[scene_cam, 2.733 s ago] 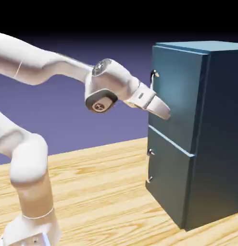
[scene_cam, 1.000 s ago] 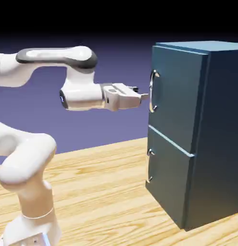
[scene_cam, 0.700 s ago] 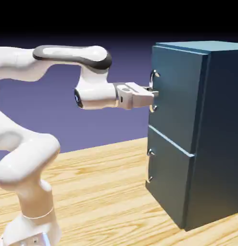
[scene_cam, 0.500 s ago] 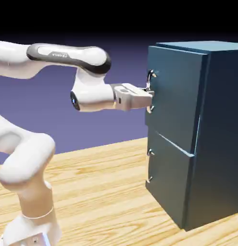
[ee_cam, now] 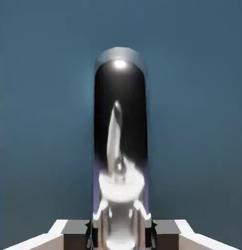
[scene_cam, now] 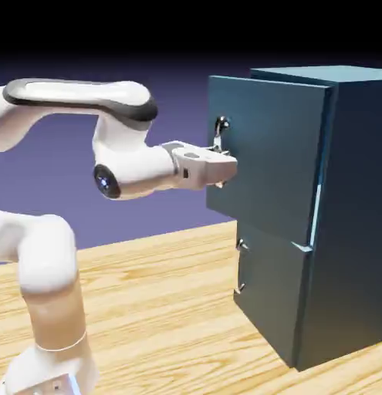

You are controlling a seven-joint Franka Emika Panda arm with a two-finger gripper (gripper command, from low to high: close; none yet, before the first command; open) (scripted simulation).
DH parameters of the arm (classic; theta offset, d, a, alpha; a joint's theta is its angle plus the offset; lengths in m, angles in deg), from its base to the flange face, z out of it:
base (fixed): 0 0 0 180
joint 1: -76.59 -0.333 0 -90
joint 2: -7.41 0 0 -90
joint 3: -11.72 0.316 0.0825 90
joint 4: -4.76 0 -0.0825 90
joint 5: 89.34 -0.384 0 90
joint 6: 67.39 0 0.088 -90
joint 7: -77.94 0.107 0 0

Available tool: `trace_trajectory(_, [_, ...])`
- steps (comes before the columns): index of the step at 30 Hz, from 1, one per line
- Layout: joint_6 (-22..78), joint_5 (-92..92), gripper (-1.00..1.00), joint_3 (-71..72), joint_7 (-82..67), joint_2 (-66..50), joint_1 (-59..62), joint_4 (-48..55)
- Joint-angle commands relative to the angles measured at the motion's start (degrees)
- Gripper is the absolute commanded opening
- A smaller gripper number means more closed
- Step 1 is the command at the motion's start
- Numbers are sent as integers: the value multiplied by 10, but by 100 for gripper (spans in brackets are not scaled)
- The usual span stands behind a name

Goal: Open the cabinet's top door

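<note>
Firmly clamped with the gripper (ee_cam: pixel 121 235) on the handle (scene_cam: pixel 219 138) near the free edge, at the exterior view's left. Looks slick, hard and rigid; best to grip at mid-bar, between the mounts, fingers on either side. Just rightward, find the top door (scene_cam: pixel 267 158), ajar above the lower door (scene_cam: pixel 267 281), hinged at its right side. Probably stiff as a panel, fairly light on the hinge, unlikely to break. Needs pulling outward along an arc, wrist turning along, lest the bar slip, away from the cabinet (scene_cam: pixel 354 208) farther right.
</note>
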Motion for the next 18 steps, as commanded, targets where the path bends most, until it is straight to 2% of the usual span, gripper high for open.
trace_trajectory(1, [4, 24, -100, -14, 12, 8, -7, -6])
trace_trajectory(10, [74, 249, -100, -129, 124, 76, -20, -47])
trace_trajectory(18, [214, 448, -100, -254, 194, 99, 20, -50])
